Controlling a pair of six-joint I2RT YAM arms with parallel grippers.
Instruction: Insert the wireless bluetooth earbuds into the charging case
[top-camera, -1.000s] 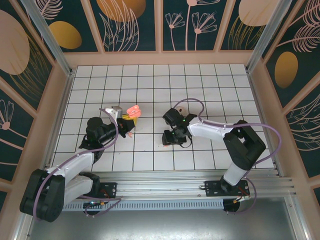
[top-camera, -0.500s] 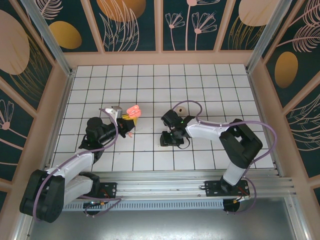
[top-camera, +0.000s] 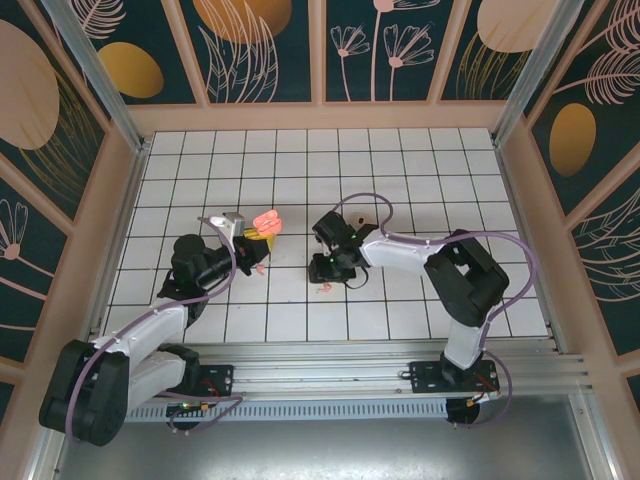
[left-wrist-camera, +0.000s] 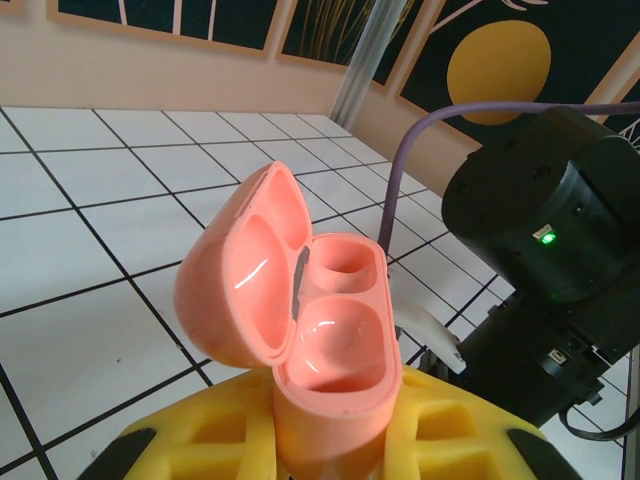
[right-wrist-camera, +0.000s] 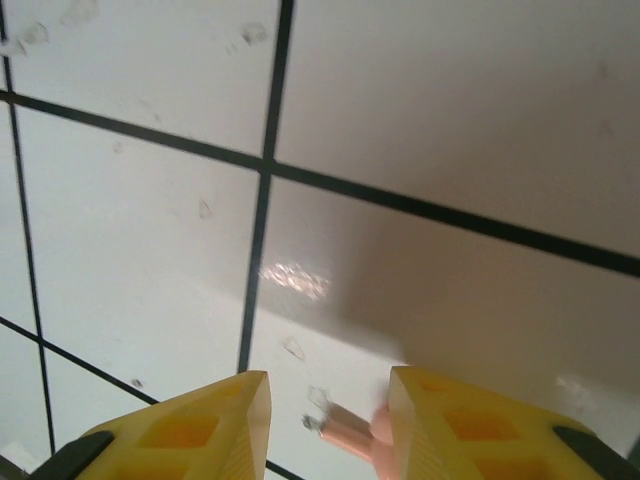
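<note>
**Left gripper.** The left gripper (left-wrist-camera: 335, 432) is closed on the charging case (left-wrist-camera: 330, 330). Its yellow fingers (left-wrist-camera: 200, 445) clamp the lower body of the case from both sides. The case stands upright, raised above the bench (top-camera: 400, 180). The lid is swung open to the left on its hinge. Both wells face up, and each is bare and glossy inside. In the top view the case (top-camera: 266, 221) sits at the tip of the left gripper (top-camera: 256, 236), left of the bench centre.

**Right gripper.** The right gripper (right-wrist-camera: 328, 405) points down, close over the white tiled bench (right-wrist-camera: 450, 100). Its jaws stand partly open. One earbud (right-wrist-camera: 350, 437) lies between the two yellow fingers (right-wrist-camera: 200, 430). Its rounded end is against the inner face of the right-hand finger, and its stem points toward the left-hand finger. A gap shows between the stem tip and that finger, so the earbud is not clamped. Whether the earbud rests on the tile cannot be told for certain.

**Relative position.** In the top view the right gripper (top-camera: 325, 268) is near the bench centre, to the right of the case and apart from it. A small pink item, apparently the earbud (top-camera: 324, 288), lies just beside its tip.
</note>
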